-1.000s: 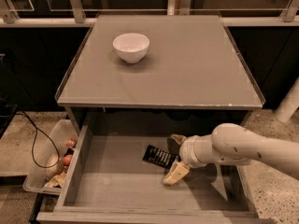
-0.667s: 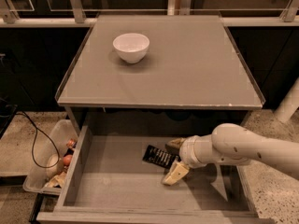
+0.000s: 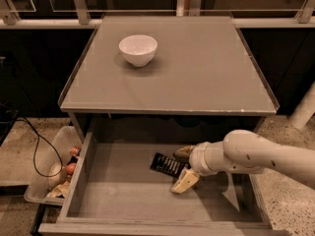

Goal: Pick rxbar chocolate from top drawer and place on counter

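Observation:
The rxbar chocolate (image 3: pixel 166 164), a small black wrapper with white print, lies flat on the bottom of the open top drawer (image 3: pixel 123 191), near its middle. My gripper (image 3: pixel 181 168) reaches into the drawer from the right. Its fingers are closing, one cream fingertip (image 3: pixel 184 182) in front of the bar's right end and the other (image 3: pixel 183 153) behind it. The bar's right end lies between them. The counter (image 3: pixel 197 73) is the flat grey top above the drawer.
A white bowl (image 3: pixel 138 49) stands on the counter at the back left. A clear plastic bin (image 3: pixel 54 173) of small items sits on the floor left of the drawer, with a black cable beside it. My white arm (image 3: pixel 261 156) crosses the drawer's right side.

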Robot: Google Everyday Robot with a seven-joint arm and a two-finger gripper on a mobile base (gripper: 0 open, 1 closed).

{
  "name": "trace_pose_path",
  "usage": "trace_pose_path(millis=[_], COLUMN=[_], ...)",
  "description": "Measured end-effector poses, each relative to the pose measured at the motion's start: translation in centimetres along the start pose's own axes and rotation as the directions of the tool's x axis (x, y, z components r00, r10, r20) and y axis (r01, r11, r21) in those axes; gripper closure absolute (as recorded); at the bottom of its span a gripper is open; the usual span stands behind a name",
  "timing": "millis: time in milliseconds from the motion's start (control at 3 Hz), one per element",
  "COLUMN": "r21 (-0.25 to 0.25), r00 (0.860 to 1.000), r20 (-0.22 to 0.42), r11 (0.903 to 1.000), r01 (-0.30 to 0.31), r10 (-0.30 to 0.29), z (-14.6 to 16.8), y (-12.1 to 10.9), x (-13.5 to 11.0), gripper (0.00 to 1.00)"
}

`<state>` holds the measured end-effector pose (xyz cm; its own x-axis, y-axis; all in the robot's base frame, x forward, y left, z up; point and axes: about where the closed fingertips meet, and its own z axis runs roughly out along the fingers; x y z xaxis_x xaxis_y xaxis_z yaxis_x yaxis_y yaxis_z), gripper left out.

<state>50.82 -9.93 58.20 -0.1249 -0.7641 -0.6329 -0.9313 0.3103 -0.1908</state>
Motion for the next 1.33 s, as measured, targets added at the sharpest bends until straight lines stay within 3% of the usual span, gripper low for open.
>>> trace_pose_path(millis=[333,667,1000,1333], r21=[0.000,0.000,-0.006,-0.006], r00=[1.000,1.000,0.999,0.999], r20=[0.000,0.000,0.007,0.007], r11=[1.0000,1.0000,0.9990,0.9990], r01=[0.000,0.000,0.044,0.044], r10=[0.000,0.000,-0.044,-0.044], z=[0.0,-0.5,-2.4,-2.4], y=[0.0,-0.1,1.0,1.0], x=[0.0,-0.4,-2.5,-2.5], gripper=[1.00,1.00,1.00,1.00])
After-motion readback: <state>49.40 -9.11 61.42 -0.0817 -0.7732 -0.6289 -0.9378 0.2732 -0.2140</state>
